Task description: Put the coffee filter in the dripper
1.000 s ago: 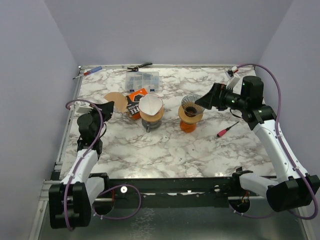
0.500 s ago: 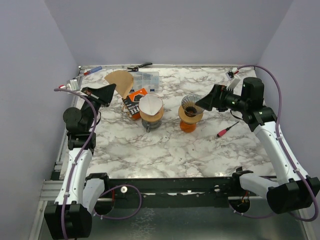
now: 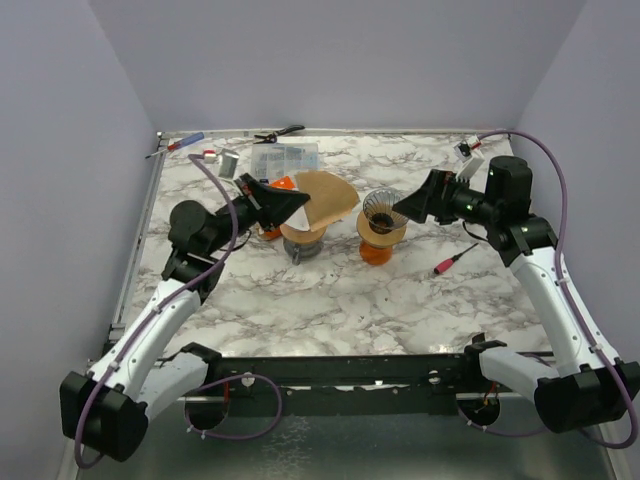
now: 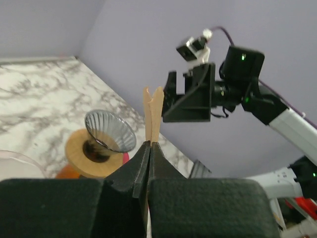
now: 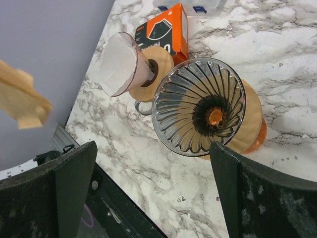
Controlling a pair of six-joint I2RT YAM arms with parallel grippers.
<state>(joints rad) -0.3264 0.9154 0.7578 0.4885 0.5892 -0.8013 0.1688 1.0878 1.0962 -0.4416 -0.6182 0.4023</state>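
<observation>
Left end effector (image 3: 292, 204): clamped on brown paper coffee filter (image 3: 330, 196), centre frame, left of ribbed glass dripper (image 3: 383, 210). Right end effector (image 3: 402, 210): spread open beside that dripper on marble bench (image 3: 330, 300).

Plain lilac walls (image 3: 330, 60) on three sides; white-grey marble table (image 3: 330, 300), even light
</observation>
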